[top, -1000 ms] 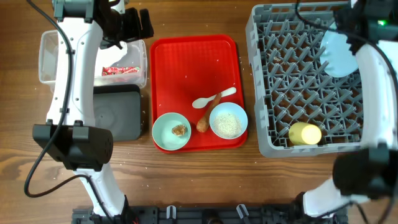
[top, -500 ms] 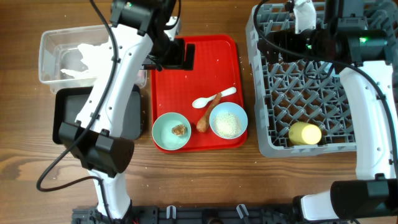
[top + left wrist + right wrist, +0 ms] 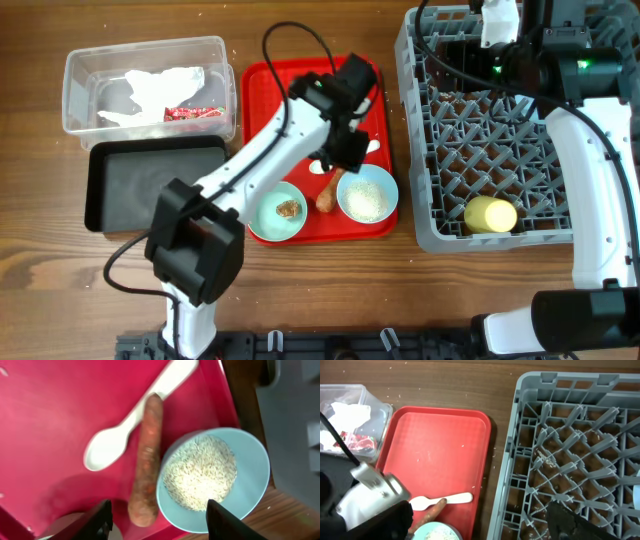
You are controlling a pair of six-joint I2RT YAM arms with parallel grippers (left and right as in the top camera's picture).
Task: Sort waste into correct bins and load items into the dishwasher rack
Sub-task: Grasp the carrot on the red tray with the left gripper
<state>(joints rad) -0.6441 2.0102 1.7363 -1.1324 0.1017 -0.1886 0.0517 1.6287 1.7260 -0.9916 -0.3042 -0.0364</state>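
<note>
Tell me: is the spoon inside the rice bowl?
No, the spoon lies on the tray, outside the bowl, beyond the carrot stick.

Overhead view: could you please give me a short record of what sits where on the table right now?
red tray: white spoon, carrot stick, rice bowl, bowl with brown scrap
clear tub: napkin, red wrapper
black tub: no waste visible inside
rack: yellow cup inside
left gripper: open, above carrot stick and rice bowl
right gripper: open, over the rack's far side
</note>
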